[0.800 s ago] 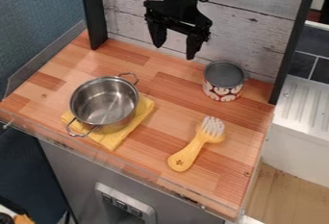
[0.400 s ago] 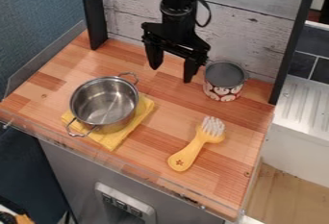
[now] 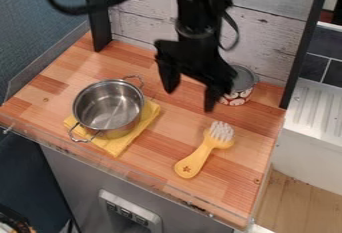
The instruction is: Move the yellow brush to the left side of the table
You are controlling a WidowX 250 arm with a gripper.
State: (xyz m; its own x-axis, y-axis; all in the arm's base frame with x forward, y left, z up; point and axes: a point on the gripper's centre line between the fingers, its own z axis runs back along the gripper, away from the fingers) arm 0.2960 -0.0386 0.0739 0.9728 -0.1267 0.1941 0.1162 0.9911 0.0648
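The one black gripper (image 3: 191,97) has come lower than in the earlier frames, and also more forward, to the camera side; the other things have stayed where they were. Now it hangs above the counter, behind the pot and to its right in the view. Its two fingers are spread well apart, and nothing is between them.

The largest thing is one wooden counter (image 3: 247,172), which extends on every side of the pot. Behind the pot there is one wall of pale boards (image 3: 267,32), standing between two black posts (image 3: 99,27).

Then comes the pot (image 3: 109,108) itself, one piece, of shiny metal. It has two handles, one at its back and one at its front, and it stands upright.

One yellow cloth (image 3: 148,115) lies under the pot and comes out around its right and front.

One can (image 3: 239,97) with a grey top stands upright, well apart from the pot, to its right and a little behind. The gripper hides a part of it.

The one yellow brush (image 3: 204,152) lies on the counter, to the right of the pot and more to the front, its white bristles pointing backward.
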